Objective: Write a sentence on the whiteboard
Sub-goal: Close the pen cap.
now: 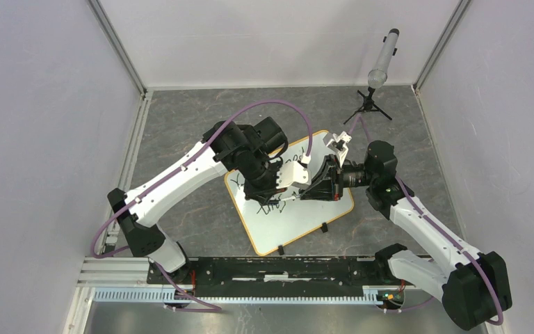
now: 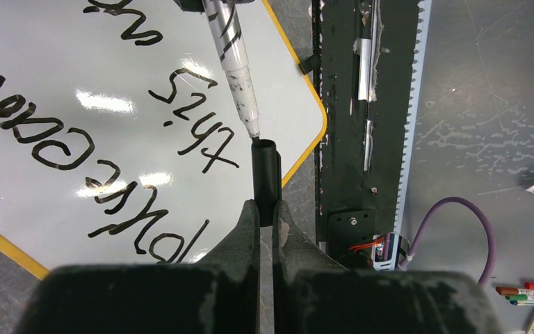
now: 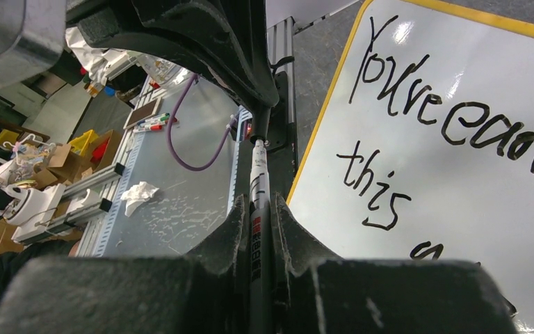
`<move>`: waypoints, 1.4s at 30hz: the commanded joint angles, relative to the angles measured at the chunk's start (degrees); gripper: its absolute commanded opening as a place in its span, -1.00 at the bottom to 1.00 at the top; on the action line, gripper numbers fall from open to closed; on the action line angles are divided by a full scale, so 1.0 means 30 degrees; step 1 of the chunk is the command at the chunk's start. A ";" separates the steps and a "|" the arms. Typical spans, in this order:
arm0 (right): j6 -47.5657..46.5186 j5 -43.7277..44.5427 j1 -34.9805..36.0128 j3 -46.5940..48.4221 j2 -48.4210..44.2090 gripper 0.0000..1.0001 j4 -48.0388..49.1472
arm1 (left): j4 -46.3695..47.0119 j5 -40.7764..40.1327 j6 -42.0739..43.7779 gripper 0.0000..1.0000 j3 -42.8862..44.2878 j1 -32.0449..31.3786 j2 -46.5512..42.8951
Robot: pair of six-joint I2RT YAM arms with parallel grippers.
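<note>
Two grippers meet over the middle of the rectangular glossy white whiteboard with its thin orange-tan frame (image 1: pixel 299 226). The board lies flat on the mottled grey table (image 1: pixel 195 139) between the arms, turned at an angle to them. The thin black handwritten sentence (image 3: pixel 424 104) crosses it in two slanted lines. The first seems to begin "You've ea", the second starts with "this", and the arms hide the rest.

The right gripper (image 3: pixel 259 216) is clamped on the barrel of a slim white-and-black whiteboard marker (image 2: pixel 233 62). The left gripper (image 2: pixel 268 221) is pinched tight on a short black tubular cap (image 2: pixel 265 174). Seen from the left wrist, the marker's tip sits right at the cap's open mouth and a shade to one side of centre. I cannot tell whether it has gone in.

By my reckoning the writing is done and the step in hand is capping the pen. The marker meets the cap at a slight slant, so the two axes want lining up before any push. Otherwise the tip will catch on the rim and smear, or lever the cap out of the left fingers (image 2: pixel 250 233). Then a slow, straight push along the barrel should seat it, with both holds firm. The pair should stay lifted off the board so nothing drags through the ink.
</note>
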 commanded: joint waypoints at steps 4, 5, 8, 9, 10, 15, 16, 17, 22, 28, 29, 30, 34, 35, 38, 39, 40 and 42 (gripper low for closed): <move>-0.0417 0.0142 0.0216 0.0799 0.0080 -1.00 0.0274 | 0.0230 0.0110 0.0314 -0.95 0.0876 -0.0167 0.0187; -0.0417 0.0160 0.0226 0.0829 0.0107 -1.00 0.0268 | 0.0391 0.0137 0.0150 -0.95 0.0923 -0.0160 0.0212; -0.0482 0.0289 0.0366 0.0836 0.0179 -1.00 0.0264 | 0.0461 0.0611 -0.0079 -0.95 0.1194 -0.0168 0.0370; -0.0518 0.0341 0.0405 0.0830 0.0219 -1.00 0.0260 | 0.0472 0.0787 -0.0112 -0.95 0.1244 -0.0172 0.0410; -0.0556 0.0377 0.0469 0.0829 0.0260 -1.00 0.0279 | 0.0468 0.0915 -0.0123 -0.95 0.1286 -0.0161 0.0469; -0.0788 0.0780 0.0513 0.1104 0.0344 -1.00 0.0331 | 0.0591 0.1440 -0.0404 -0.95 0.1658 -0.0181 0.0647; -0.0712 0.0906 0.0510 0.1148 0.0416 -1.00 0.0519 | 0.0570 0.1770 -0.0442 -0.95 0.1768 -0.0176 0.0695; -0.0495 0.1032 0.0526 0.1179 0.0476 -1.00 0.0930 | 0.0603 0.1964 -0.0581 -0.95 0.1915 -0.0168 0.0771; 0.1172 0.1445 0.0598 0.1041 0.0717 -1.00 0.3393 | 0.1681 0.1692 -0.2312 -0.95 0.2389 -0.0160 0.1296; 0.2416 0.2002 0.0855 0.0398 0.1134 -1.00 0.5804 | 0.2355 0.2277 -0.3210 -0.95 0.3587 -0.0160 0.2223; 0.2314 0.2067 0.0986 0.0389 0.1217 -1.00 0.5825 | 0.2493 0.2260 -0.3186 -0.95 0.3866 -0.0159 0.2322; 0.2147 0.2122 0.1173 0.0403 0.1268 -1.00 0.5763 | 0.2815 0.2174 -0.3231 -0.95 0.4000 -0.0160 0.2346; 0.1713 0.2471 0.1817 0.0194 0.1372 -1.00 0.5429 | 0.4425 0.1762 -0.3503 -0.95 0.4482 -0.0159 0.2102; 0.1649 0.2551 0.1957 0.0086 0.1389 -1.00 0.5393 | 0.4526 0.1804 -0.3521 -0.95 0.4818 -0.0150 0.2161; 0.1628 0.2518 0.2103 -0.0001 0.1486 -1.00 0.5334 | 0.4616 0.2107 -0.3468 -0.95 0.5139 -0.0152 0.2270; 0.1642 0.2478 0.2096 0.0057 0.1436 -1.00 0.5328 | 0.4651 0.2260 -0.3352 -0.95 0.4976 -0.0179 0.2216; 0.1641 0.2422 0.2095 0.0148 0.1429 -1.00 0.5327 | 0.4668 0.2414 -0.3241 -0.95 0.4808 -0.0160 0.2091; 0.1684 0.2307 0.2095 0.0421 0.1351 -1.00 0.5327 | 0.4719 0.2583 -0.3231 -0.95 0.4440 -0.0159 0.1865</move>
